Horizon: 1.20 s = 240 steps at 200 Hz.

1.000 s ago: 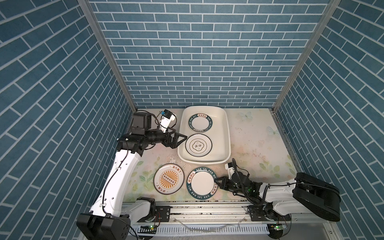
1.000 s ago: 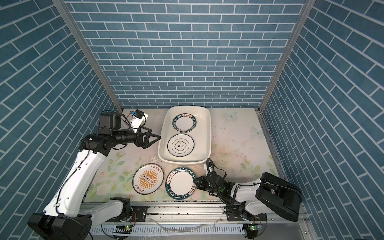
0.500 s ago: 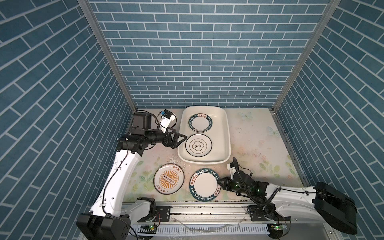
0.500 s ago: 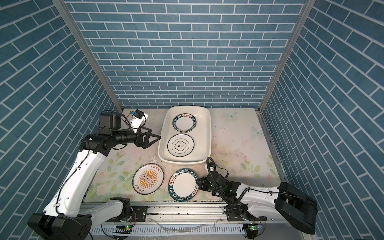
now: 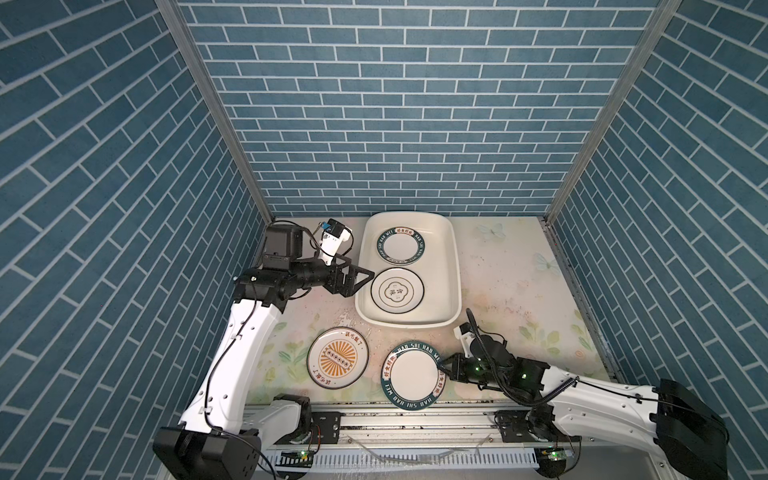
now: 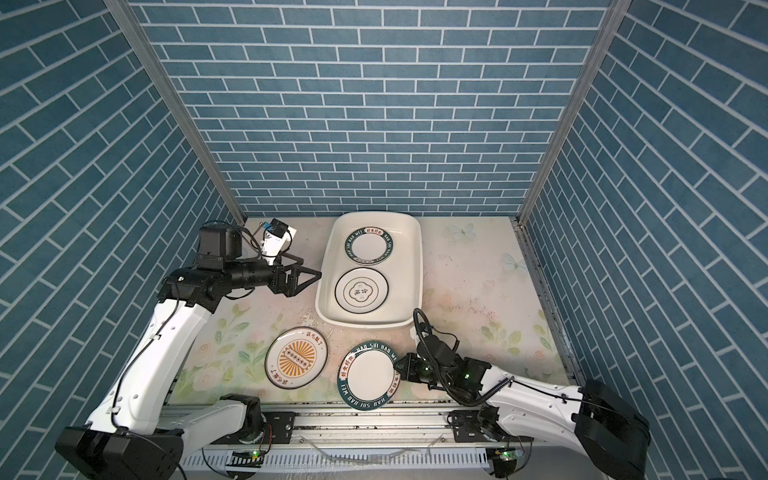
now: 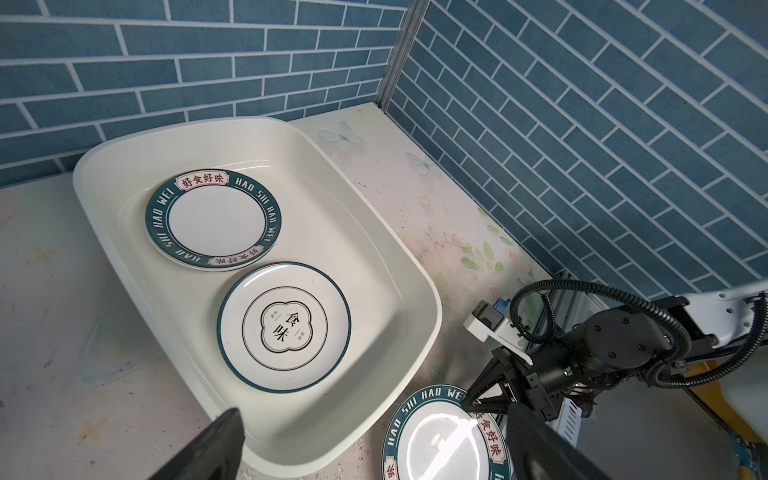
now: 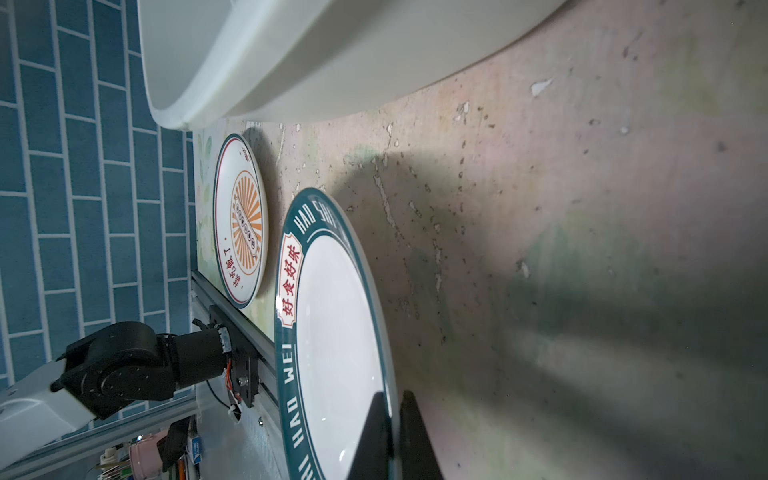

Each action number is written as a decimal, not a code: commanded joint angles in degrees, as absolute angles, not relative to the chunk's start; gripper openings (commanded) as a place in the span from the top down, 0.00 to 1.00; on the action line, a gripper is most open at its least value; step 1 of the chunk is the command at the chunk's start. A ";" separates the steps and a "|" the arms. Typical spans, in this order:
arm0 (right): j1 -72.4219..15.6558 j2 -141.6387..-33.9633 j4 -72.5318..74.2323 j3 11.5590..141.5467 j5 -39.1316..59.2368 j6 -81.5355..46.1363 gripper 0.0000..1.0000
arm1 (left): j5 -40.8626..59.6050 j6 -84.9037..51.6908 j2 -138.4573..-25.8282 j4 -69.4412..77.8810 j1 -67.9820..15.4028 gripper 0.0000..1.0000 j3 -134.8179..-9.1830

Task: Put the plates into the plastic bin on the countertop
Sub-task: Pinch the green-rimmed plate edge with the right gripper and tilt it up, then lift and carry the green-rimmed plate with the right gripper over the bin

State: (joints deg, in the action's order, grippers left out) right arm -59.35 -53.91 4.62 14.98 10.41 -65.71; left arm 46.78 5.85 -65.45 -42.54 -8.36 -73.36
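Note:
The plastic bin (image 5: pixel 455 266) stands at the back of the countertop (image 5: pixel 519 270) and holds two plates: a green-rimmed one (image 5: pixel 401 246) and one with a quatrefoil emblem (image 5: pixel 397 289). An orange sunburst plate (image 5: pixel 337 358) lies flat near the front. Beside it, my right gripper (image 5: pixel 441 366) is shut on the right rim of another green-rimmed plate (image 5: pixel 414 375), which reaches over the front rail. In the right wrist view the gripper (image 8: pixel 395 415) pinches that plate's (image 8: pixel 336 332) edge. My left gripper (image 5: pixel 365 276) hovers open and holds nothing, next to the bin's left rim (image 7: pixel 432 316).
Blue brick walls close in three sides. An aluminium rail (image 5: pixel 415 419) with the arm bases runs along the front edge. Bare countertop lies right of the bin (image 6: pixel 469 274). In the bin, both plates sit toward its left side.
My right arm has risen a little and the gripped green-rimmed plate has shifted toward the front rail, looking slightly larger. The left arm has stayed still.

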 commanded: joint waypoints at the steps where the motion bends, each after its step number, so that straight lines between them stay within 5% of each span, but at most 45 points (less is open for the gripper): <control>1: -58.38 -52.02 1.15 18.35 15.48 -63.97 1.00 | 47.40 5.98 -64.70 -42.52 -7.74 0.01 -74.77; 86: -57.23 -52.19 -17.25 34.32 27.69 -52.56 1.00 | 46.55 5.24 -63.24 -42.30 -5.14 0.00 -74.52; 139: -46.77 -54.74 -20.01 44.62 36.33 -48.12 1.00 | 45.21 3.18 -60.10 -41.46 0.62 0.00 -74.22; 240: -31.00 -80.99 -20.81 67.17 41.67 -36.83 1.00 | 46.33 1.61 -56.15 -39.02 2.20 0.01 -71.36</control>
